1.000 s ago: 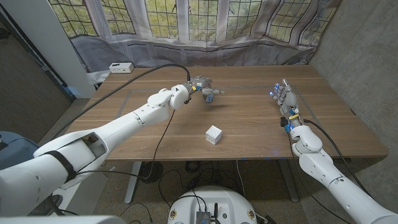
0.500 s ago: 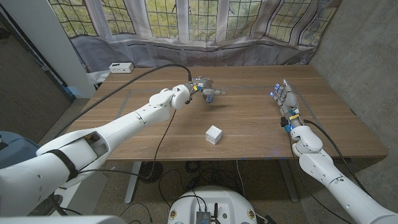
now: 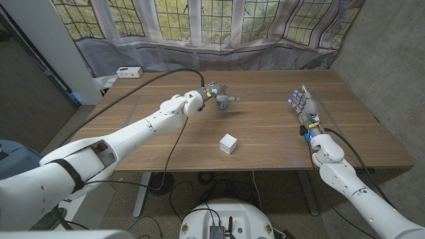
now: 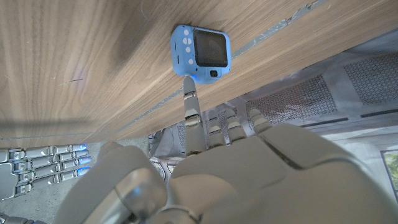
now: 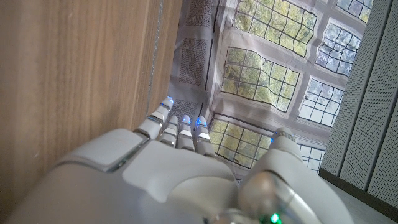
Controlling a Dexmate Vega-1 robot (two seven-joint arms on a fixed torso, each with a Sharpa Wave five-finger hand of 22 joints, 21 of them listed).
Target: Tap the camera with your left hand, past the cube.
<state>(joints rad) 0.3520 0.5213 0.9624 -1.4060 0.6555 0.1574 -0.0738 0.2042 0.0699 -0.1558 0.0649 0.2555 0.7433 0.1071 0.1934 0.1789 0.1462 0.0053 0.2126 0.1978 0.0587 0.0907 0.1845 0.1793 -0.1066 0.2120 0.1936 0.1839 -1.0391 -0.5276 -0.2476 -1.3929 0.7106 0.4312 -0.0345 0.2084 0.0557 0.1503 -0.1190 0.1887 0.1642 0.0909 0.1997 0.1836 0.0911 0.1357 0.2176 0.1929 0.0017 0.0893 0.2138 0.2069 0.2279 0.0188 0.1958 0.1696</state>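
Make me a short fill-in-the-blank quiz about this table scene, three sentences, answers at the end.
1. The camera lying on the table is ____ in colour.
2. The robot hand stretched out toward the camera is the ____ one.
3. The white cube sits ____ to the robot than the camera does.

Missing words: blue; left; nearer

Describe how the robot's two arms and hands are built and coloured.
Both arms have smooth white rounded shells; the left arm shows a dark band near the shoulder. A black cable runs over the table to the left wrist, and another trails along the right arm. The left hand and right hand are grey metal with jointed fingers; the right one has small blue lights, and its wrist has blue and yellow fittings.
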